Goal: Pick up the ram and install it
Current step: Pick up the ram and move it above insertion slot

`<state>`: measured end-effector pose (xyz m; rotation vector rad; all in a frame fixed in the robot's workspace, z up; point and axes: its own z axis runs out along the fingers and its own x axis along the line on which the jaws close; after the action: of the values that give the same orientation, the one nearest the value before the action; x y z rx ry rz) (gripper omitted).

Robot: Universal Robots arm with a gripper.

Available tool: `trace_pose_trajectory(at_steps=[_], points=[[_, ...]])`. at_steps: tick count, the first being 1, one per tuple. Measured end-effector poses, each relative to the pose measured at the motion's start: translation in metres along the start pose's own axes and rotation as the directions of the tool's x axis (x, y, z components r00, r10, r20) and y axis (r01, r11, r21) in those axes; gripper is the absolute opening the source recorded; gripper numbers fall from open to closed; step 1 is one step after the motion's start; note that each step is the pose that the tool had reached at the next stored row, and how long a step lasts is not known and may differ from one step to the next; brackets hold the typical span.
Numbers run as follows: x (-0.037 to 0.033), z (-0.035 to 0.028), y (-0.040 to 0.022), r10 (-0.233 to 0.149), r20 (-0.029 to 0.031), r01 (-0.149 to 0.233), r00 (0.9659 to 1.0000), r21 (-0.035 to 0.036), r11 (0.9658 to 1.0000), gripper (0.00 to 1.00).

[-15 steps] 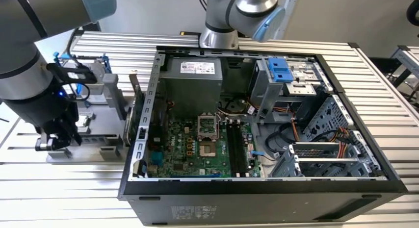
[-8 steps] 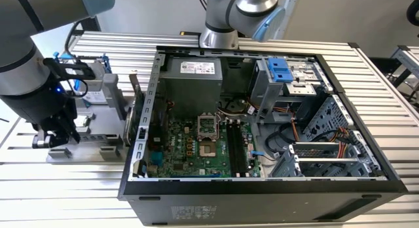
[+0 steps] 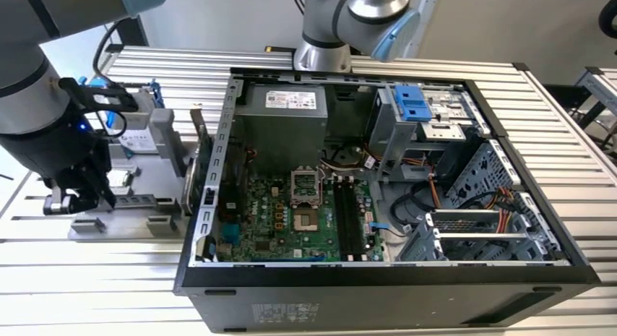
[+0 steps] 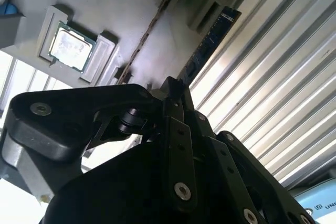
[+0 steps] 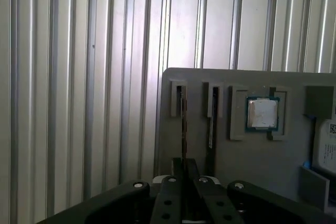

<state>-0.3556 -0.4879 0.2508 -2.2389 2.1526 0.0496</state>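
Observation:
The ram (image 5: pixel 182 124) is a thin dark stick held on edge just above a slot of the grey parts tray (image 5: pixel 252 171); it is also seen at an angle in the second wrist view (image 4: pixel 210 40). My gripper (image 5: pixel 184 163) is down at this stick, and its end runs in between the two fingers, which stand close together on it. The second wrist view has the fingertips (image 4: pixel 174 85) at the stick's near end. In the exterior view my gripper (image 3: pixel 77 202) hangs low over the tray (image 3: pixel 126 224), at that view's left, beside the open computer case (image 3: pixel 386 271).
A second stick (image 5: pixel 211 124) stands in the neighbouring slot, and a square silver processor (image 5: pixel 261 114) lies beyond it. A hard drive with blue brackets (image 3: pixel 135 137) stands at the tray's back. The motherboard's long memory slots (image 3: pixel 352 217) lie inside the case. Another arm (image 3: pixel 337 25) stands behind it.

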Motion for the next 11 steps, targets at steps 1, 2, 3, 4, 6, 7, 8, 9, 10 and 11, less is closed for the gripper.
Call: trace_pose_trajectory(at_steps=[1, 2, 3, 4, 6, 7, 8, 9, 10, 11], points=[[-0.0001, -0.0013, 0.0, 0.0, 0.0001, 0.0, 1.0, 0.0001, 1.0, 0.0], [-0.0001, -0.0028, 0.0, 0.0, 0.0001, 0.0, 1.0, 0.0, 1.0, 0.0], [-0.0002, -0.0045, 0.0, 0.0, -0.0001, 0.0, 1.0, 0.0, 1.0, 0.0], [-0.0003, -0.006, 0.0, 0.0, 0.0, 0.0, 1.0, 0.0, 1.0, 0.0], [-0.0004, -0.0087, 0.0, 0.0, 0.0, 0.0, 1.0, 0.0, 1.0, 0.0], [-0.0005, -0.01, 0.0, 0.0, -0.0001, 0.0, 1.0, 0.0, 1.0, 0.0], [-0.0005, -0.0113, 0.0, 0.0, 0.0, 0.0, 1.0, 0.0, 1.0, 0.0], [-0.0006, -0.0126, 0.0, 0.0, 0.0, 0.0, 1.0, 0.0, 1.0, 0.0], [-0.0007, -0.0141, 0.0, 0.0, 0.0, 0.0, 1.0, 0.0, 1.0, 0.0], [-0.0007, -0.0155, 0.0, 0.0, 0.0, 0.0, 1.0, 0.0, 1.0, 0.0]])
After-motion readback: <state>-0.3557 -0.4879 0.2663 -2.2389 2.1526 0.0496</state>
